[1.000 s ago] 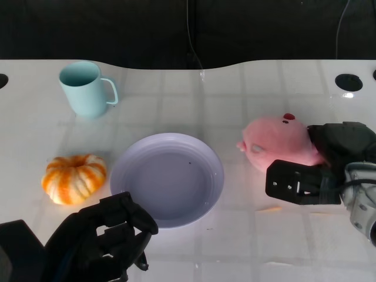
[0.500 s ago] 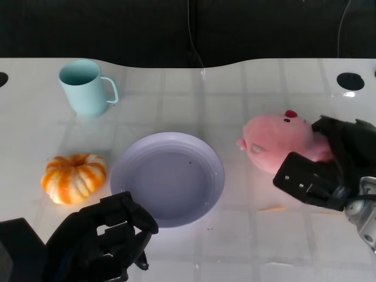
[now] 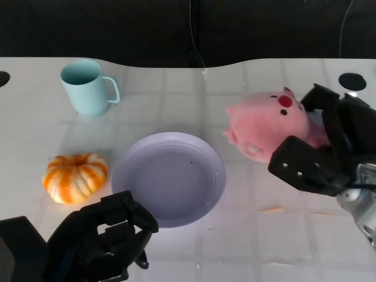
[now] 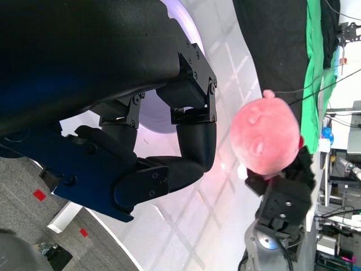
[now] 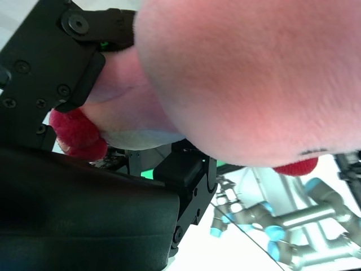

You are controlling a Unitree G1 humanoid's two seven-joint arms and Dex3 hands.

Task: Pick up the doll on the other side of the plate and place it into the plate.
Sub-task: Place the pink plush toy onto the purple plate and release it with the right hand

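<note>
**Doll lifted off the worktop, now tilted toward the plate**

Doll sits higher and further toward 9 o'clock in the head view than it did half a second ago, and its face has rolled up so the red spot on its head now shows on top. A second ago it lay flat on the worktop at the plate's 3 o'clock side; now the left wrist view shows it raised clear of the surface. That suggests the grasp has taken and the carry has begun, with only the move across and the release left.

The right hand grips the doll from its 3 o'clock side, black fingers wrapped over the back and under the body; the right wrist view is filled with pink plush pressed against the palm. The doll's snout points toward 1 o'clock, its body near the plate but not yet over its rim.

The left hand hangs at the plate's 7 o'clock edge, fingers curled in on nothing.

A striped pumpkin lies at the plate's 9 o'clock, and a pale blue mug stands at 11 o'clock.
</note>
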